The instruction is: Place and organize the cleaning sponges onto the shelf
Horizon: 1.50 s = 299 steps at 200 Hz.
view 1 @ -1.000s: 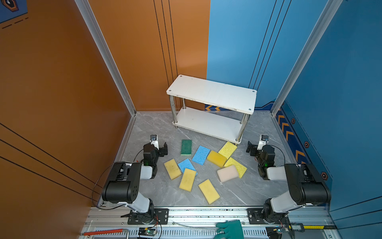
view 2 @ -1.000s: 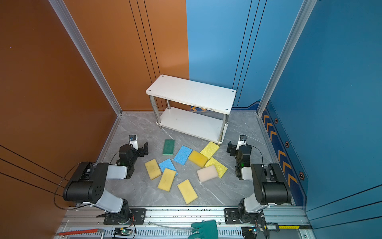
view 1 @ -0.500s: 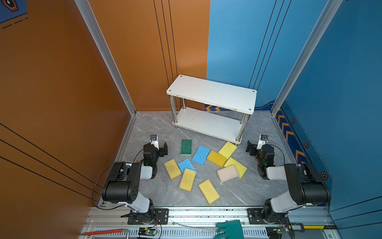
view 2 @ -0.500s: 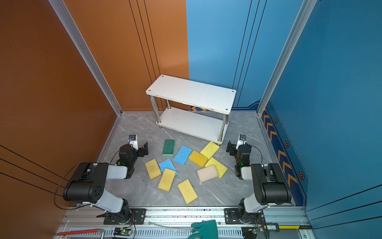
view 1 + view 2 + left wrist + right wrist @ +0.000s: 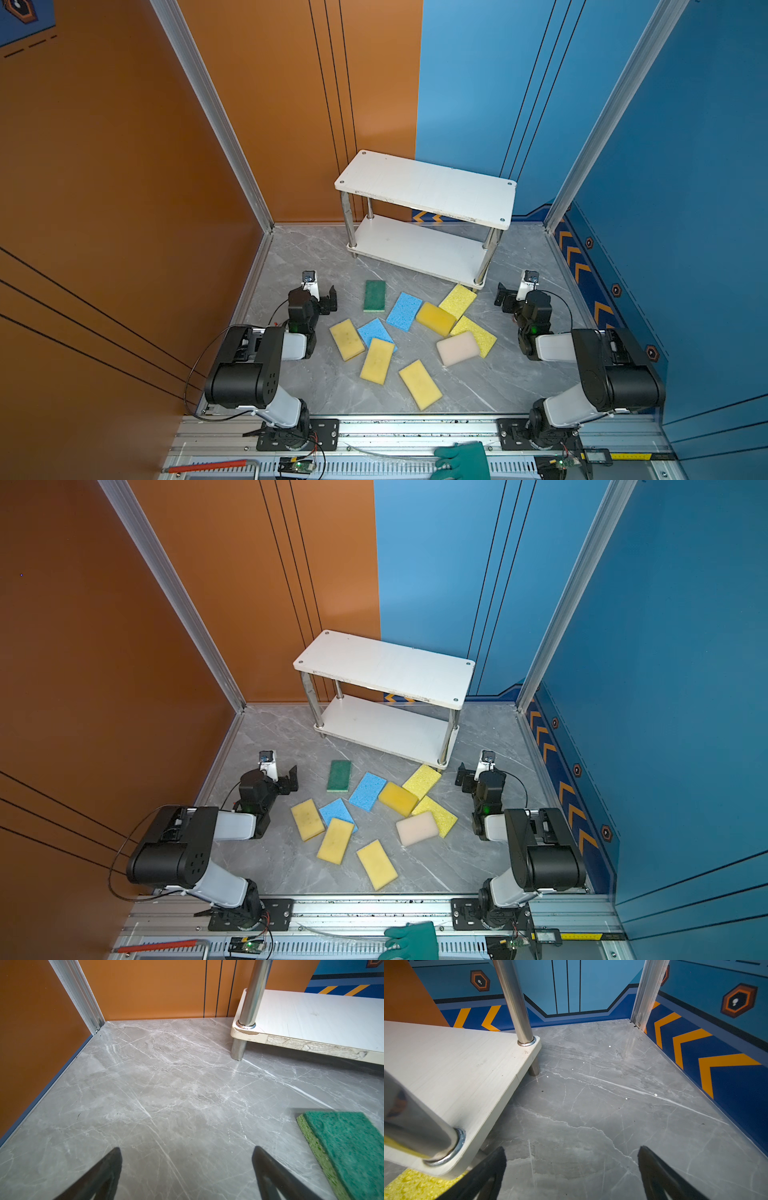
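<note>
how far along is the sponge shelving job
Done: nothing; what shows of both boards of the shelf is bare. In hand: nothing; the left gripper and right gripper are open and empty above the floor. Left: all ten sponges lie on the floor before the shelf.

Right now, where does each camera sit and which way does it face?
Top views: high above the base rail, looking down on shelf, sponges, left arm, right arm.
Left wrist: low, facing shelf's corner post and green sponge; open left pincer shows.
Right wrist: low, facing shelf's other end; open right pincer shows.
Shared: shelf's lower board.
</note>
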Each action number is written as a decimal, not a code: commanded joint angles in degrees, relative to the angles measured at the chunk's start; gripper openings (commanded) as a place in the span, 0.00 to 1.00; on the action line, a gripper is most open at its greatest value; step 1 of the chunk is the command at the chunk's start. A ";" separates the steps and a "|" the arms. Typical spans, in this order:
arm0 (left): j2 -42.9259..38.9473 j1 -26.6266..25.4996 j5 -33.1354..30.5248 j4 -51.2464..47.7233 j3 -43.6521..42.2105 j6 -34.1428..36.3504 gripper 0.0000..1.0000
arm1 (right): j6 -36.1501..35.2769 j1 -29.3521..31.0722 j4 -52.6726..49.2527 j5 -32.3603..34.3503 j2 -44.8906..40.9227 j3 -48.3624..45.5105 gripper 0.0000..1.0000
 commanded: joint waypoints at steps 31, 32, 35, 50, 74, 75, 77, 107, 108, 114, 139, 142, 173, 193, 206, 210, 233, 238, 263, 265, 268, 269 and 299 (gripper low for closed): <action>0.29 0.33 -0.55 -0.72 0.67 0.08 0.98 | -0.21 0.21 -1.09 1.02 0.52 0.93 1.00; 0.25 0.34 -0.55 -0.68 0.68 0.11 0.98 | -0.22 0.26 -1.09 1.00 0.52 0.91 1.00; 0.30 0.35 -0.55 -0.73 0.65 0.03 0.98 | -0.16 0.26 -1.09 1.02 0.52 0.88 1.00; -0.42 0.46 -1.48 -2.39 1.33 -0.36 0.98 | -0.05 0.30 -1.08 1.47 0.46 0.98 1.00; -3.44 0.54 -1.90 -6.73 2.49 -0.50 0.98 | 1.79 0.05 -2.27 5.61 -1.44 0.59 1.00; -3.59 0.54 -1.89 -6.86 2.52 -0.44 0.98 | 1.84 0.04 -2.38 5.72 -1.56 0.65 1.00; -3.81 0.47 -1.88 -7.17 2.67 -0.38 0.98 | 1.89 0.04 -2.64 5.86 -1.89 0.65 1.00; -8.11 -0.12 -2.98 -12.64 3.86 -0.02 0.98 | 2.36 0.04 -7.95 7.68 -6.96 1.13 1.00; -8.30 -0.14 -3.09 -12.88 3.99 -0.02 0.98 | 2.38 0.04 -8.17 7.80 -7.18 1.18 1.00; -9.19 -0.29 -3.64 -14.44 4.49 0.07 0.98 | 2.75 -0.01 -9.94 8.45 -8.64 1.52 1.00; -12.71 -1.70 -6.61 -19.72 7.06 -0.64 0.98 | 6.28 -1.17 -19.69 11.62 -14.76 4.51 1.00; -12.95 -1.82 -6.72 -20.27 7.46 -1.15 0.98 | 7.09 -1.45 -20.95 11.89 -15.41 4.98 1.00; -15.73 -3.55 -7.39 -29.29 12.40 -4.90 0.98 | 13.83 -3.41 -35.98 13.62 -21.19 11.31 1.00; -17.71 -5.08 -8.72 -37.35 16.00 -6.35 0.98 | 18.10 -4.42 -48.62 15.03 -23.63 16.67 1.00; -19.12 -5.98 -9.70 -43.45 18.37 -8.08 0.98 | 23.07 -5.52 -57.20 16.18 -25.12 20.28 1.00; -19.62 -6.19 -9.91 -45.29 19.11 -8.81 0.98 | 24.64 -6.09 -59.75 15.82 -25.58 21.39 1.00; -22.14 -6.93 -10.68 -55.82 23.13 -14.40 0.98 | 29.51 -10.45 -70.67 7.33 -28.22 26.09 0.99; -22.55 -7.01 -10.27 -58.33 24.06 -15.41 0.98 | 30.34 -11.43 -72.40 5.12 -28.78 26.79 1.00; -24.42 -8.41 -8.25 -69.55 28.03 -19.80 0.98 | 31.25 -14.63 -79.10 -5.26 -31.38 29.62 1.00; -24.71 -8.58 -8.34 -70.13 28.23 -20.05 0.98 | 31.13 -14.64 -79.61 -5.63 -31.49 29.85 1.00; -25.04 -8.87 -8.40 -70.90 28.40 -20.36 0.98 | 31.06 -14.64 -80.34 -6.21 -31.74 30.20 0.99; -25.16 -9.00 -8.43 -71.11 28.52 -20.48 0.98 | 31.06 -14.64 -80.66 -6.44 -31.82 30.31 0.99; -28.99 -10.90 -4.72 -75.82 28.86 -23.64 0.98 | 31.81 -13.44 -87.36 -12.26 -33.52 33.42 1.00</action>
